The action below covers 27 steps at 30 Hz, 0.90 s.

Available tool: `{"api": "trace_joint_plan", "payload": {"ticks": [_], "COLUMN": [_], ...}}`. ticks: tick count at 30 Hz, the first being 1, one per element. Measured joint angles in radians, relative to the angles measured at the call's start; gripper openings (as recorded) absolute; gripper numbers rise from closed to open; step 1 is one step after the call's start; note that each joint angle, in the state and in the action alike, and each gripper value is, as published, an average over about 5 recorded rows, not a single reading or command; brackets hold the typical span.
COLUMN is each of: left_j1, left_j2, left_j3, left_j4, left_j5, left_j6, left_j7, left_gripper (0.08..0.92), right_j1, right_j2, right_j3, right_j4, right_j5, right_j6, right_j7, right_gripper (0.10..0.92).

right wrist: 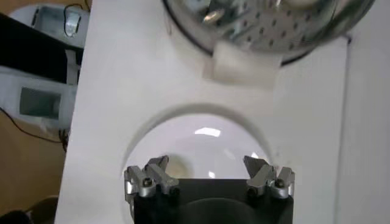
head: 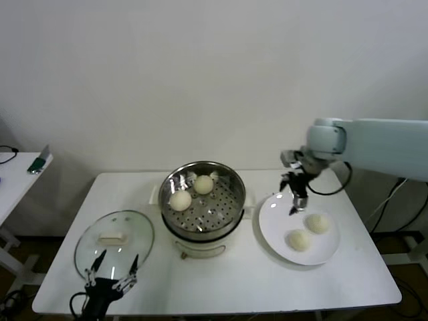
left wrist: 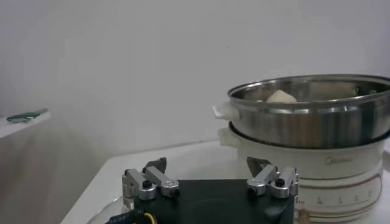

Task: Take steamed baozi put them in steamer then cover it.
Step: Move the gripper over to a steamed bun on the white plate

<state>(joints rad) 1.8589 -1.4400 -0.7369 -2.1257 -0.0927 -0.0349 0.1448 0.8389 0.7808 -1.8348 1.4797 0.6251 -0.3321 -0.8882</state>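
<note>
Since the buns (head: 298,240) look soft, cup one gently round its sides; your right end effector (head: 295,200) hangs released above the plate (head: 274,215).

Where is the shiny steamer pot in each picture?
Head view: steamer in the table's middle, two baozi inside.
Left wrist view: steamer at the right side, seen side-on.
Right wrist view: steamer along the top edge.
Shared landmark: its white side handle.
</note>
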Motion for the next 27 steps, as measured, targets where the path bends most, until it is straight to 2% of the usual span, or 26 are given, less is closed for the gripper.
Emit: {"api": "trace_joint_plan", "payload": {"ticks": [9, 19, 27], "left_j1": [0.01, 0.016, 0.014], "left_j2": [-0.003, -0.005, -0.005], "left_j3": [-0.004, -0.007, -0.008], "left_j4": [-0.002, 0.003, 0.007], "left_j5": [0.001, 0.003, 0.004], "left_j6": [-0.001, -0.003, -0.004], "left_j7": [-0.001, -0.002, -0.003], "left_gripper": [0.823, 0.823, 0.823], "right_j1": [-0.21, -0.41, -0.477], "right_j2": [-0.09, -0.09, -0.069], "right_j3": [0.124, 0.267, 0.322], "right_j4": [-0.022, -0.099, -0.127], "right_j5": [-0.126, -0.198, -0.209], "right_j6": [-0.045, -0.072, -0.082], "right_j7": [0.053, 0.095, 0.105], "right_gripper": [0.823, 0.816, 0.697]}}
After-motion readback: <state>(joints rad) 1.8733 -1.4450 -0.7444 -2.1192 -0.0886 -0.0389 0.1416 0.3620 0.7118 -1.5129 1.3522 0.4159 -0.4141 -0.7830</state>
